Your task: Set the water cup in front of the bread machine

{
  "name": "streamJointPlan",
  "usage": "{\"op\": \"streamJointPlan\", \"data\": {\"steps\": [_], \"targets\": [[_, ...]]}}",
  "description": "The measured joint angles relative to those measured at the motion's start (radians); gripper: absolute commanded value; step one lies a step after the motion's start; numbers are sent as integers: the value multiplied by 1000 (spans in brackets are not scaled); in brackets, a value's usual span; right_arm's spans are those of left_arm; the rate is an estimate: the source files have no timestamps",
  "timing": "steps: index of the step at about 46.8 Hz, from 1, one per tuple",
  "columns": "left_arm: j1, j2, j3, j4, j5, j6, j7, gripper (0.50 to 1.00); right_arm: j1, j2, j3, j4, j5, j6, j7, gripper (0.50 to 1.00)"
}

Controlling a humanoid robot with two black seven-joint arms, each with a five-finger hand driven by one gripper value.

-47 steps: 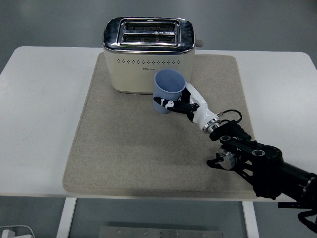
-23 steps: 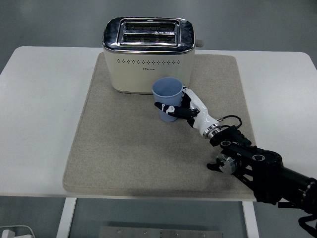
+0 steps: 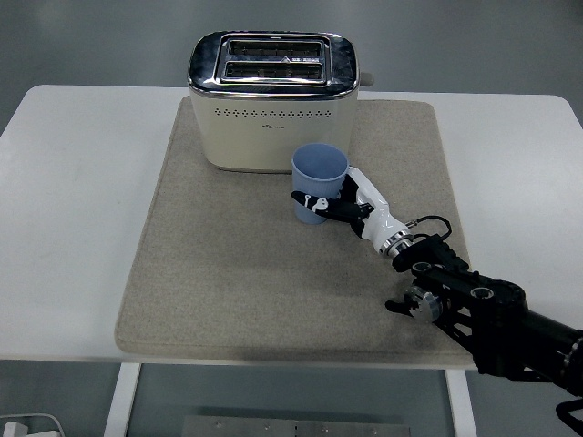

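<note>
Right hand grips the blue water cup just in front of the bread machine.

The right hand [image 3: 348,202], white with black fingers, reaches in from the lower right on a black arm [image 3: 474,305] and wraps its fingers [image 3: 310,199] around the lower side of the water cup [image 3: 319,182]. The cup stands upright with its open mouth up, on the grey mat [image 3: 237,273] that covers the middle of the white bench [image 3: 73,200]. It sits just in front of the cream bread machine [image 3: 270,100], toward that machine's right end, close to its front face. Whether the cup's base touches the mat cannot be told.
</note>
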Motion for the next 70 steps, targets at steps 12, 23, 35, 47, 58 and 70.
{"op": "streamJointPlan", "data": {"steps": [12, 23, 35, 47, 58, 70], "targets": [[0, 0, 0, -1, 0, 0, 0, 1000, 0, -40, 1, 17, 1, 0, 0, 909], [0, 0, 0, -1, 0, 0, 0, 1000, -13, -89, 1, 72, 1, 0, 0, 909], [0, 0, 0, -1, 1, 0, 0, 1000, -29, -120, 2, 108, 1, -2, 0, 911], [0, 0, 0, -1, 1, 0, 22, 1000, -34, -145, 2, 143, 1, -7, 0, 911], [0, 0, 0, -7, 0, 0, 25, 1000, -39, -175, 2, 169, 1, -9, 0, 911], [0, 0, 0, -7, 0, 0, 26, 1000, -48, -208, 2, 185, 1, -8, 1, 911]]}}
